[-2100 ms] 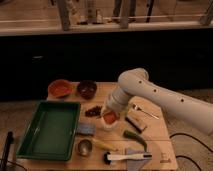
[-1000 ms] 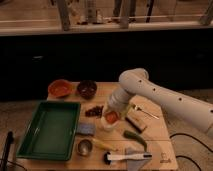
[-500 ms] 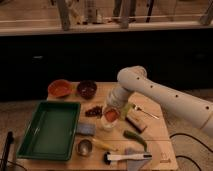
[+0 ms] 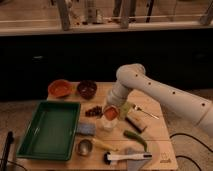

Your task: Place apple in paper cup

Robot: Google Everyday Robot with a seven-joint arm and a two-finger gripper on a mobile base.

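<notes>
The apple point(image 4: 111, 114) is a small red-orange fruit at the tip of my gripper point(image 4: 110, 112), which is opening. It is in the mouth of the white paper cup point(image 4: 107, 124), within the rim. The cup stands near the middle of the wooden table point(image 4: 162, 145). My white arm comes in from the right and reaches down to the cup. The lower part of the apple is hidden by the cup's rim.
An orange bowl point(image 4: 60, 88) and a dark brown bowl point(image 4: 87, 89) stand at the back left. A green tray point(image 4: 50, 130) fills the left side. A metal cup point(image 4: 84, 147), a grey sponge point(image 4: 86, 129), a green vegetable point(image 4: 135, 139), a fork point(image 4: 145, 112) and a white-handled brush point(image 4: 127, 156) lie around the cup.
Almost nothing differs. The arm has shifted very slightly and the gripper is opening, while the apple stays at the cup's mouth.
</notes>
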